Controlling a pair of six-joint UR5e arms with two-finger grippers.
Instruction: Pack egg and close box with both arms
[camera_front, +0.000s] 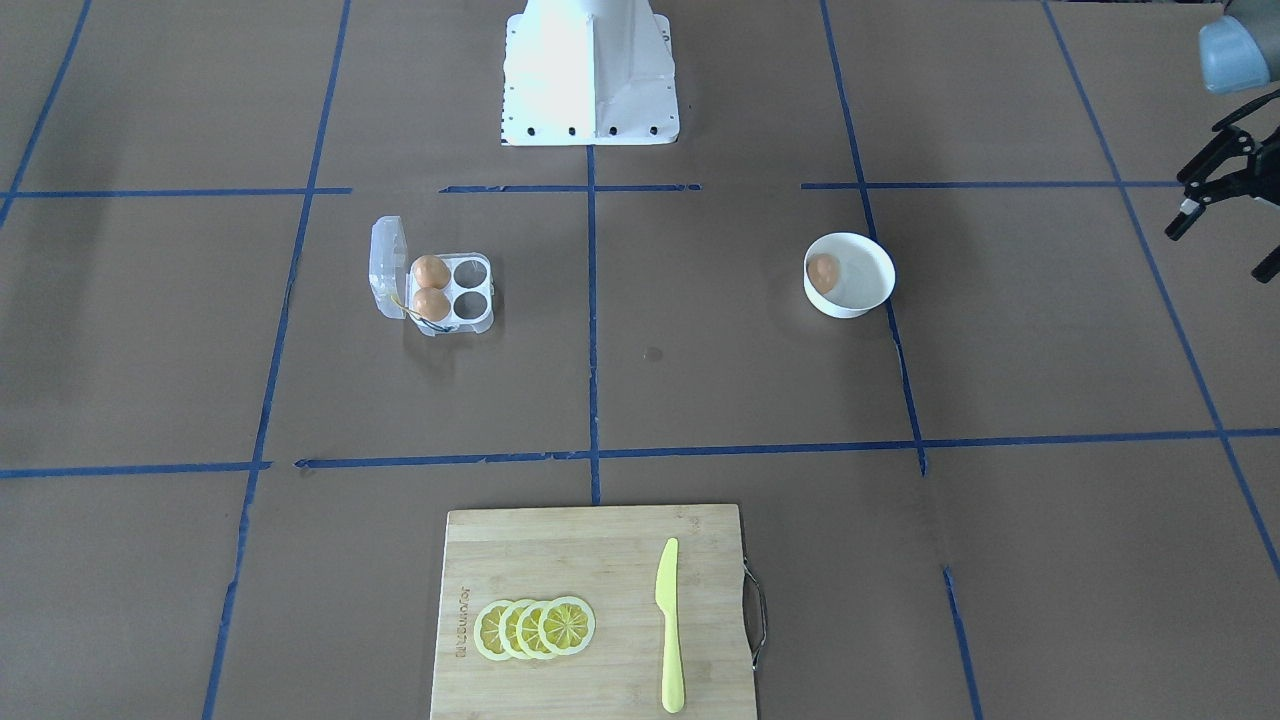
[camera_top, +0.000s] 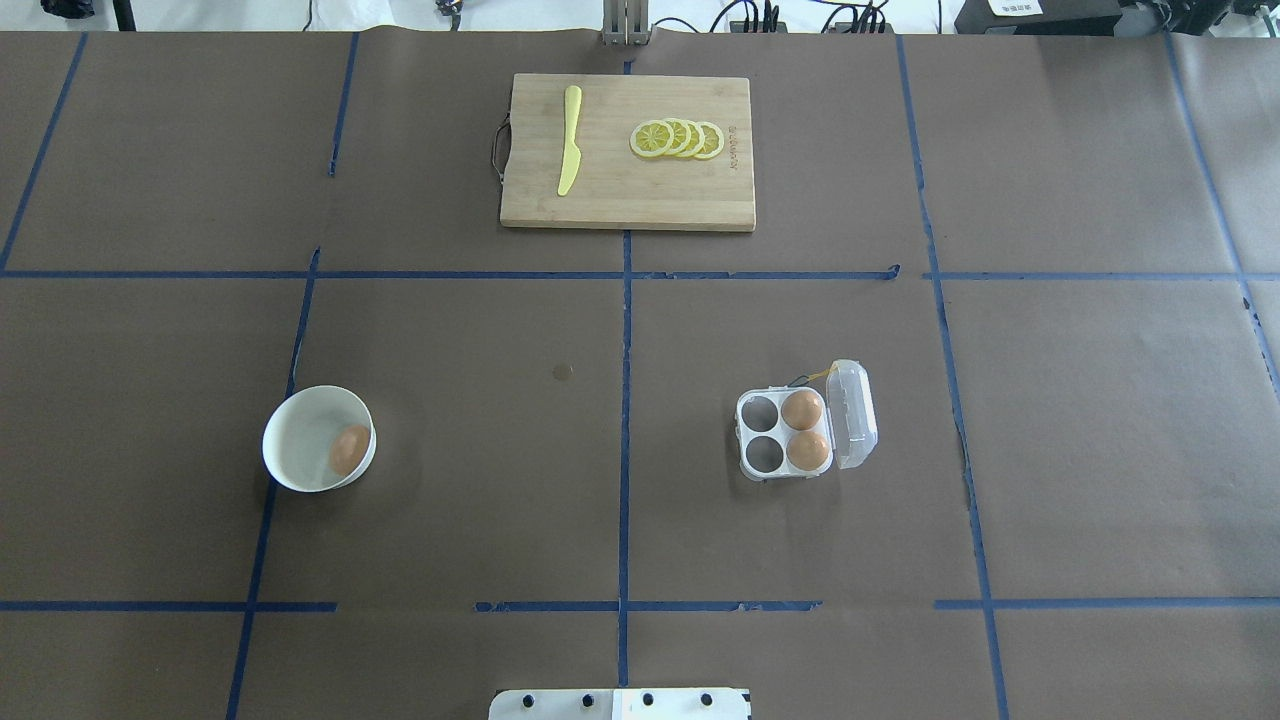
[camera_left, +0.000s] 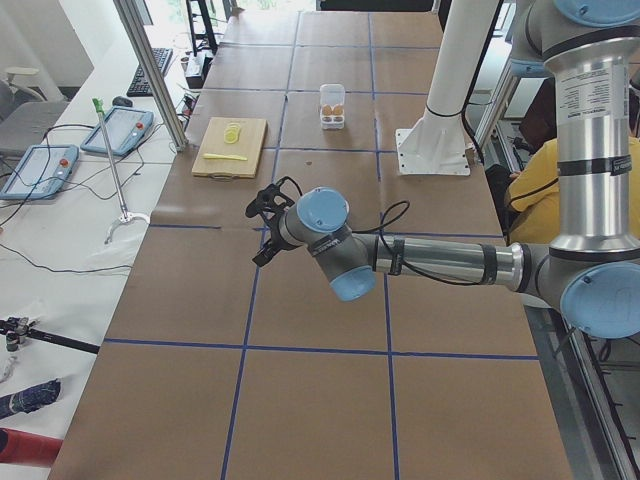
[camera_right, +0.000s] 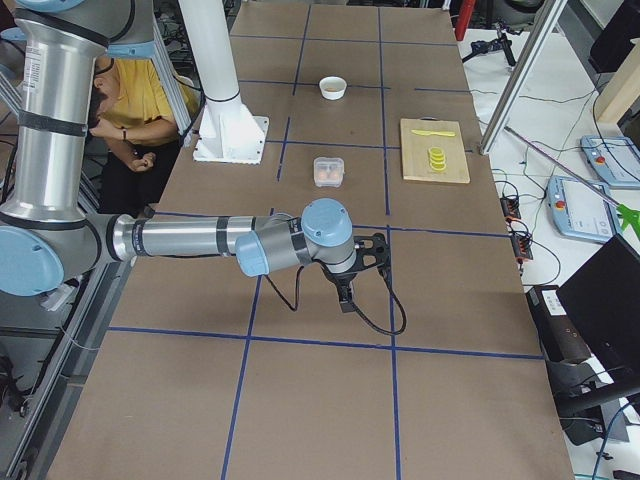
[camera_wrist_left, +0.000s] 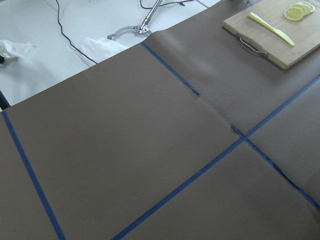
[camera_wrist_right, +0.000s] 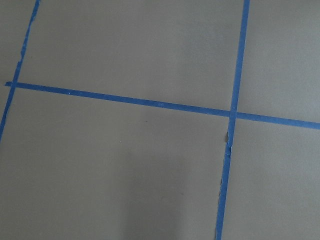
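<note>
The egg (camera_front: 823, 272) lies alone in a round white bowl (camera_front: 872, 252); it also shows in the overhead view (camera_top: 348, 450). The clear box (camera_front: 470, 290) stands open with its lid (camera_front: 388, 265) upright. Two other eggs (camera_front: 430, 287) fill the two cups beside the lid, and the other two cups are empty. A thin yellow loop (camera_top: 822, 373) hangs at its edge. My left gripper (camera_front: 1217, 253) hovers open and empty over the table, to the side of the bowl. My right gripper (camera_right: 358, 272) shows only in the exterior right view, above bare table; it is open.
A wooden cutting board (camera_front: 560, 560) lies at the operators' side with several lemon slices (camera_front: 535, 628) and a yellow knife (camera_front: 669, 630) on it. The white pedestal base (camera_front: 590, 80) stands at the robot's side. Blue tape lines cross the brown table cover.
</note>
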